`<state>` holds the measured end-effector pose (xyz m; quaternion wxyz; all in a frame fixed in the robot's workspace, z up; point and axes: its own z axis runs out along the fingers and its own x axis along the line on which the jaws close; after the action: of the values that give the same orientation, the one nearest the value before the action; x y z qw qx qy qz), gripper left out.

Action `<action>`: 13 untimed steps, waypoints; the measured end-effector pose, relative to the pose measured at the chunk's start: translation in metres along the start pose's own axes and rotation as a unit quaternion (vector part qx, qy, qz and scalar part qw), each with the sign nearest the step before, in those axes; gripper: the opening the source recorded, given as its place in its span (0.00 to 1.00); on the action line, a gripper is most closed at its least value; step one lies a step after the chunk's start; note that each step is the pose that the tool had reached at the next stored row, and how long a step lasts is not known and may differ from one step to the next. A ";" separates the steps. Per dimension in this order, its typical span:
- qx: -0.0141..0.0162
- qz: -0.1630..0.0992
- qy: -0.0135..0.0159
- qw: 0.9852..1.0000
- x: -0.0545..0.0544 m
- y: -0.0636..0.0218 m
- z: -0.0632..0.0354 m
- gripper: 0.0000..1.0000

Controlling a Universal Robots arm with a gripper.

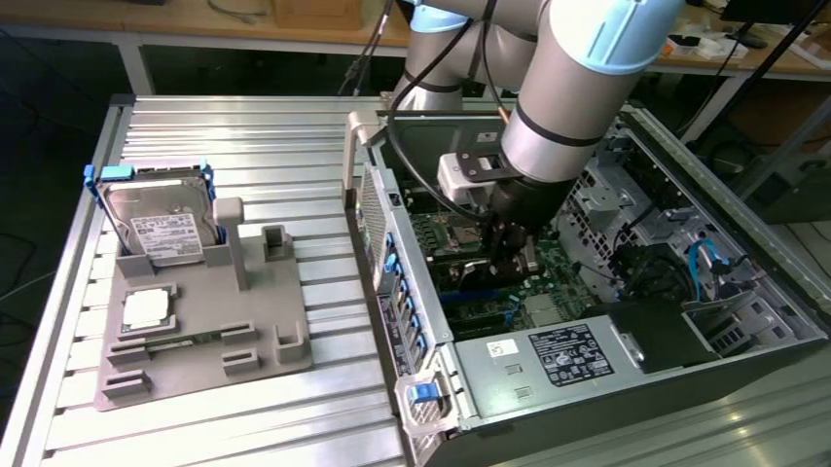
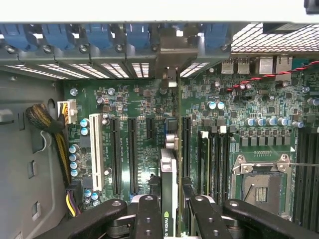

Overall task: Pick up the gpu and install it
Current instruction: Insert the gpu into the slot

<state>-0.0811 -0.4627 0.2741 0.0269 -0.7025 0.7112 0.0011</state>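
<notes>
gpu [image 2: 168,172]: clamped in the tool [image 2: 169,201], standing on edge inside the open computer case [image 1: 389,253], green logo on its dark upper edge just ahead of the grip

Arm [image 1: 571,88]: enters from the top centre of the exterior view; grey forearm slants down from the upper right into the case, wrist turned to point down at the motherboard [image 2: 134,104]. Tool [image 1: 504,243] sits near the frame's centre, low inside the case

Tool state: jaws narrow, closed on the card. Black fingers [image 2: 147,214] press its two faces, one on each side; card sits midway between them and runs from the grip toward the case's rear wall, where the blue clips [image 2: 60,35] are

Card position: upright over the board, long black expansion slots [image 2: 132,149] on one side, memory slots [image 2: 214,159] and the open CPU socket [image 2: 259,186] on the other. Cannot tell whether its lower edge has entered a slot

Elsewhere: at the exterior view's left, a grey fixture tray [image 1: 195,331] on the ribbed metal table [image 1: 234,126], well apart from the case; a hard drive [image 1: 162,229] with blue frame stands in it. Power supply [image 1: 559,355] at the case's near end
</notes>
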 end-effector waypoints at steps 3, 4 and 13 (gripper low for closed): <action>0.000 0.000 0.000 1.000 0.000 0.0000 -0.0001 0.27; 0.000 0.000 0.000 1.000 0.000 0.0001 -0.0002 0.27; 0.000 0.007 -0.001 1.000 0.003 0.0001 -0.0001 0.27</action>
<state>-0.0813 -0.4661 0.2741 0.0273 -0.6977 0.7159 0.0017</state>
